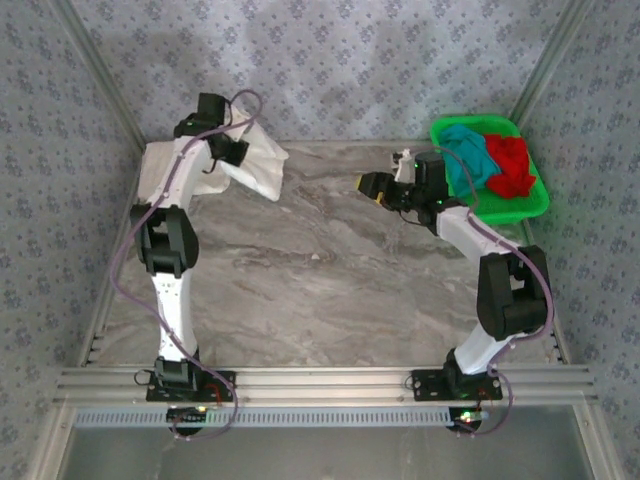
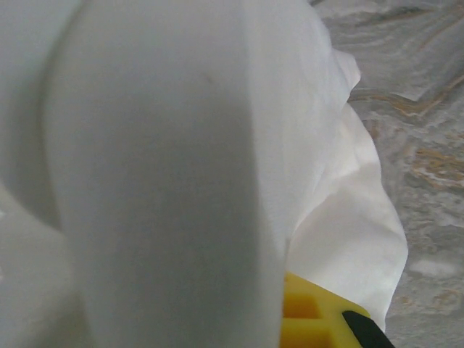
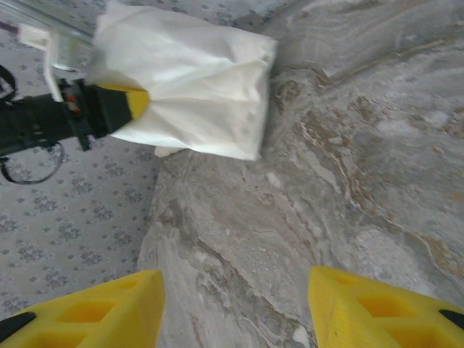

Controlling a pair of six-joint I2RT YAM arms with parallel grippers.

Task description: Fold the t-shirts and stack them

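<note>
Handling the white t-shirt (image 1: 258, 165) is the step in hand, by my read. Left jaws are clamped shut on one edge of it at the far-left corner of the counter (image 1: 330, 290), with the cloth hanging off them as a compact, roughly rectangular packet. Can't tell whether its lower edge rests on the counter or hangs just clear. Right jaws are about half open with nothing between them. They hover over the counter right of centre, pointing toward the white t-shirt and well apart from it. Teal t-shirt (image 1: 463, 160) and red t-shirt (image 1: 512, 165) lie crumpled together in the green basket (image 1: 538, 205) at far right, just beyond the right arm (image 1: 500, 290). Neither is folded yet, but it's well into the task, with a folded white tee already in the far-left corner: one of at least four visible tees is being worked.

Next move, likely: lay the packet flat in the corner so it keeps its shape, then let go. If it isn't fully folded, right jaws need to cross over and pinch a free edge. Soft cloth, so it will slump if dropped.

Views: top external gives the layout, basket and both arms. Right wrist gives the packet's shape, a yellow finger (image 3: 134, 101) of the left jaws biting its side, and the empty gap between its own jaws. Left wrist sits close on the white cloth and doesn't show the pinch itself.
</note>
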